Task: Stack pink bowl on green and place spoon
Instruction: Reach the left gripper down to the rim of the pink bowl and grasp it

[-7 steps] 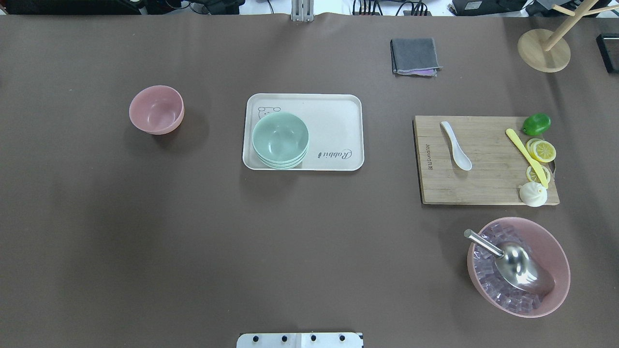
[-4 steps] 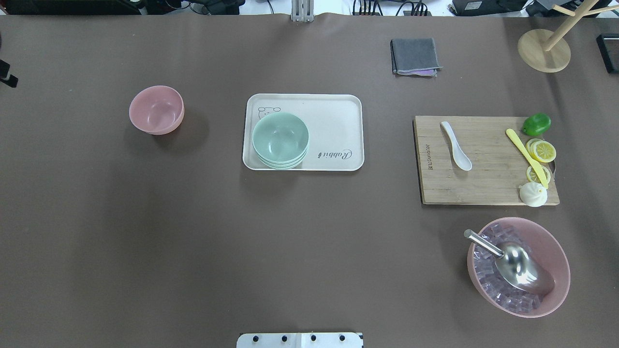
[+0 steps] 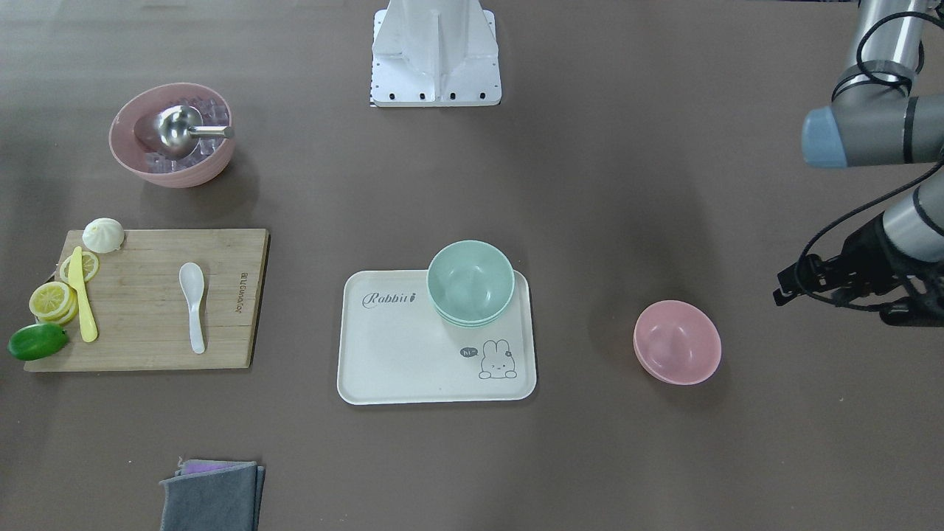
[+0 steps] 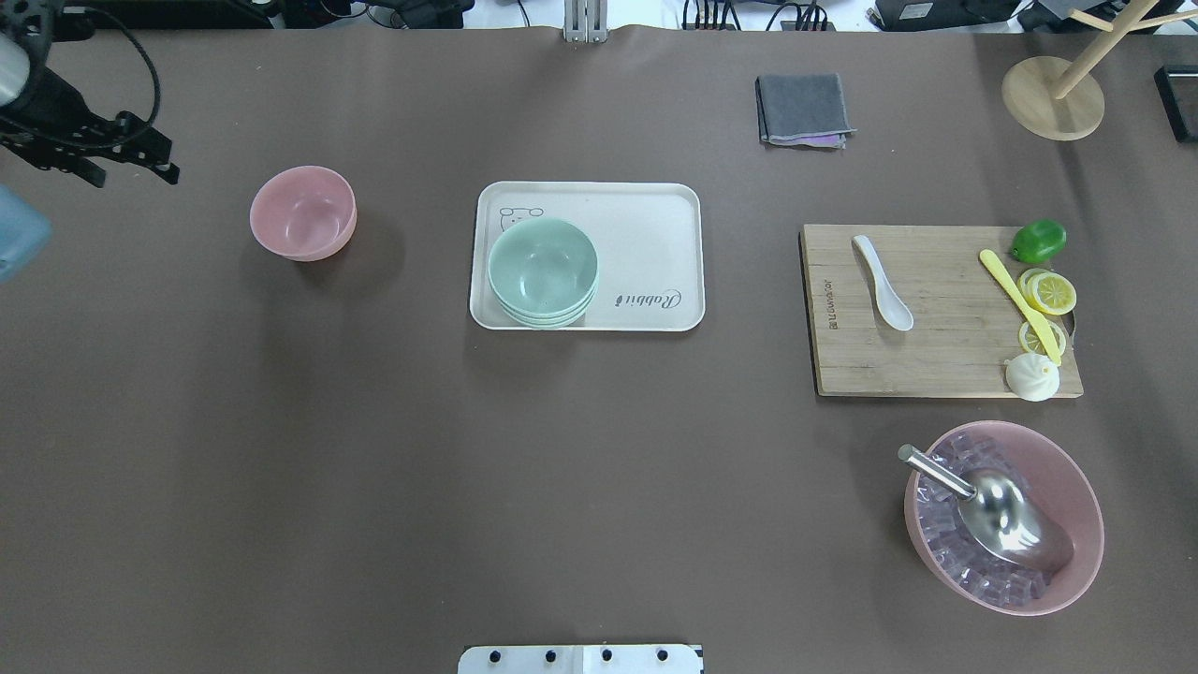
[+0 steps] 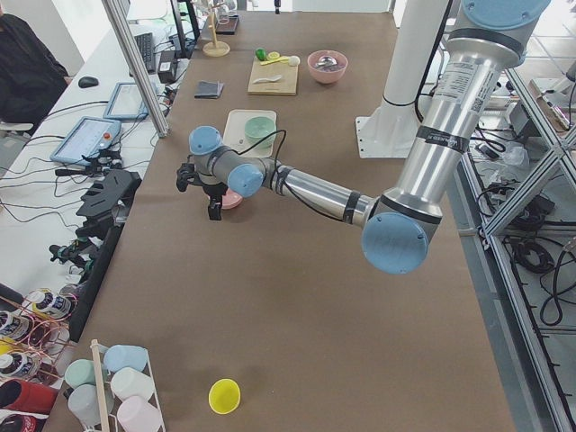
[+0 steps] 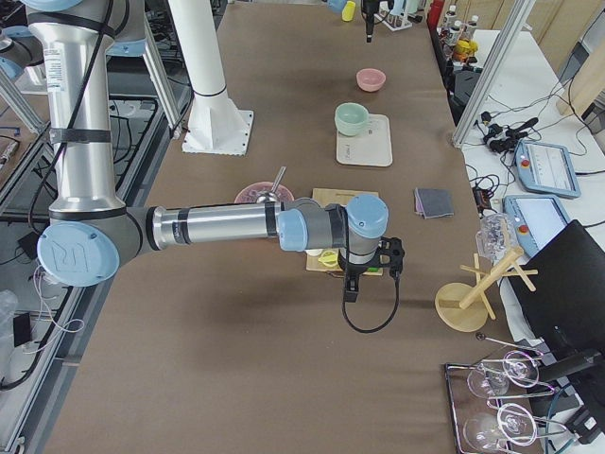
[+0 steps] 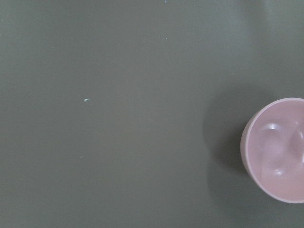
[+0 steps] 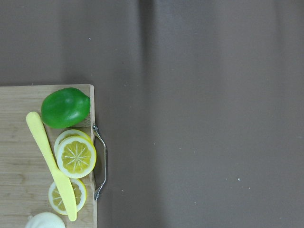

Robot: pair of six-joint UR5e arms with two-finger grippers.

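A small pink bowl stands alone on the brown table, left of a white tray. Stacked green bowls sit on the tray's left part. A white spoon lies on a wooden cutting board. My left gripper hangs above the table to the left of the pink bowl, apart from it; it is open. Its wrist view shows the pink bowl at the right edge. My right gripper hovers past the board's lime end; it is open.
A large pink bowl with ice cubes and a metal scoop stands in front of the board. A lime, lemon slices, a yellow knife and a bun lie on the board's right end. A grey cloth and a wooden stand are at the back.
My left arm has come into the overhead view from the left edge and moved right, towards the pink bowl. Bowls, spoon and tray have not moved.
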